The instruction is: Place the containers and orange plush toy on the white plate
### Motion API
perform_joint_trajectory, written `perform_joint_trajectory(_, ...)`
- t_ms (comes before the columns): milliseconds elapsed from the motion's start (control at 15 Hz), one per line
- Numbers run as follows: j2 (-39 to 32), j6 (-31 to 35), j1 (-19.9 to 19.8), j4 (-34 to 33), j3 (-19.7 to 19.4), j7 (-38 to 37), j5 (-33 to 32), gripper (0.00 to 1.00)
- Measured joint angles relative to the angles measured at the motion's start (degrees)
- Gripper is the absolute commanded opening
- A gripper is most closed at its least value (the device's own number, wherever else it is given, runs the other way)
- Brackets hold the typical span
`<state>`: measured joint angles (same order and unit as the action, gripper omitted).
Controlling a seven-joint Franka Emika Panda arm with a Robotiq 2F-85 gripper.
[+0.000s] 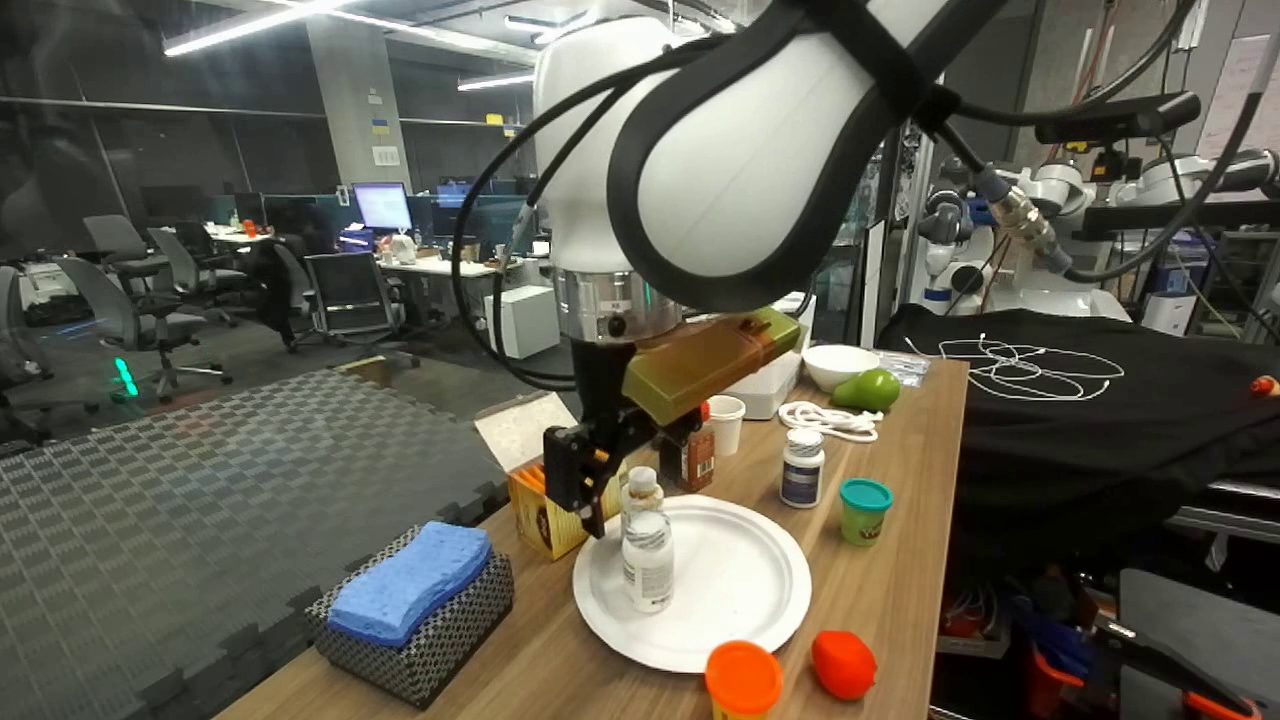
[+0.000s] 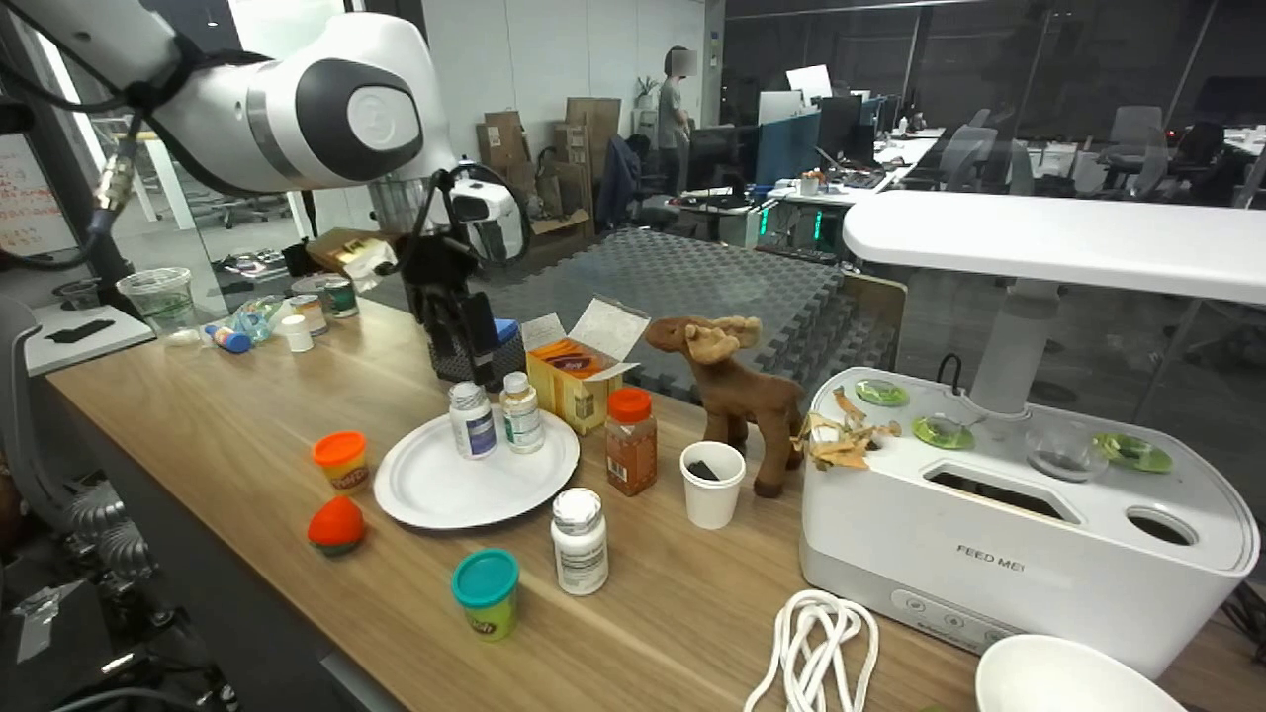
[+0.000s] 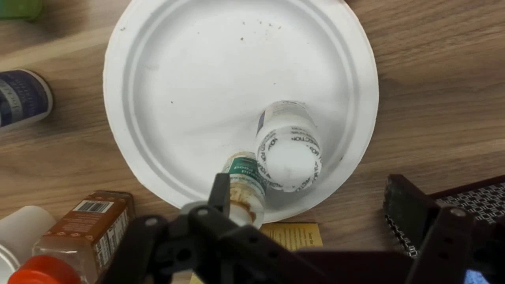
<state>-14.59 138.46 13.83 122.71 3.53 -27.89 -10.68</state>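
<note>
On the white plate (image 2: 475,496) two white bottles stand upright, close together: one with a purple label (image 2: 473,425), one with a green label (image 2: 522,415). My gripper (image 3: 308,177) hangs just above them, jaws wide apart and holding nothing; in the wrist view one finger (image 3: 219,193) covers part of the green-labelled bottle. Off the plate are another white pill bottle (image 2: 580,544), a teal-lidded jar (image 2: 486,595), an orange-lidded tub (image 2: 341,463) and a red-capped bottle (image 2: 631,442). The plush toy (image 2: 747,396), a brownish stuffed moose, stands behind a paper cup.
Beside the plate sits the open yellow box (image 2: 574,391); near it a blue sponge (image 1: 410,580) lies on a patterned box. The white paper cup (image 2: 712,487) and white planter (image 2: 989,539) flank the moose. A red-orange rounded object (image 1: 843,665) is close to the table edge.
</note>
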Motion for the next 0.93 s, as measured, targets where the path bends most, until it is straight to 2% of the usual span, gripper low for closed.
perform_joint_trajectory(267, 3.95, -1.96, -0.02, 1.67, 0.12, -0.74, 2.15, 1.00)
perform_joint_trajectory(467, 8.34, -2.09, -0.02, 5.33, 0.89, -2.02, 2.37, 1.00)
perform_joint_trajectory(933, 19.42, -1.99, 0.15, 17.40, 6.70, -5.75, 2.91, 1.00)
